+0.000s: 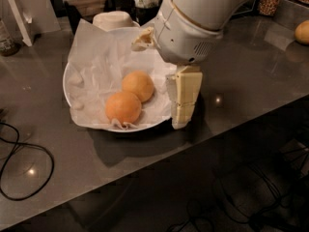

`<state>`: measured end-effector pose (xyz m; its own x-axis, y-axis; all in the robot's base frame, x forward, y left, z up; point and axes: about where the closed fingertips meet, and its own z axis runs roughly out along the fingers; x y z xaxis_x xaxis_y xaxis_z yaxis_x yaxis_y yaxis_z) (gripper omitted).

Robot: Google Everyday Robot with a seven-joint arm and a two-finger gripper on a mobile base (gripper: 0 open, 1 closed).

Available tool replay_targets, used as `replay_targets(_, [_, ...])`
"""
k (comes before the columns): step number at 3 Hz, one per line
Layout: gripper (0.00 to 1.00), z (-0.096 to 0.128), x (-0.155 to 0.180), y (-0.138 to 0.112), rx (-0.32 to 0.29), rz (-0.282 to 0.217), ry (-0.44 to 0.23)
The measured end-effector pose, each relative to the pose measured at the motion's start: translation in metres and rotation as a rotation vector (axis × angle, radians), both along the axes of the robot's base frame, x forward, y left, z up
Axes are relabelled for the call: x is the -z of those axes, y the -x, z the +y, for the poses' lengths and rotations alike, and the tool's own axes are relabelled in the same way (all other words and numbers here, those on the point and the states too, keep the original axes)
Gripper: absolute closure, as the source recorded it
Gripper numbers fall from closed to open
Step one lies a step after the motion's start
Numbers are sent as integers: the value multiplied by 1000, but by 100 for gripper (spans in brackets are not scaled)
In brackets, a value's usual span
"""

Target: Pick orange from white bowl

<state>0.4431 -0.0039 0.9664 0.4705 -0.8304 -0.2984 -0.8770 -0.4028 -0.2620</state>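
Observation:
A wide white bowl (66,83) lined with crumpled white paper sits on the grey counter. Two oranges lie in it, touching: one nearer the front (123,107) and one behind it to the right (138,85). My gripper (180,120) hangs down from the large white arm housing (190,23), over the bowl's right rim, just right of the oranges. It touches neither orange and holds nothing that I can see. The arm hides the bowl's right rear part.
A small cream upturned bowl (112,20) stands just behind the white bowl. A black cable (26,151) loops on the counter at the left. Another orange-like fruit (302,32) lies far right. The counter's front edge (203,139) runs diagonally below the bowl.

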Motion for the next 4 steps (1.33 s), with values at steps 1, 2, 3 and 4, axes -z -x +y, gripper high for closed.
replay_targets(1, [0, 42, 14, -25, -160, 38, 41])
replay_targets(2, [0, 77, 25, -35, -395, 38, 98])
replay_targets(3, [0, 86, 24, -38, -472, -8, 84])
replay_targets(4, [0, 83, 29, -43, -462, -21, 72])
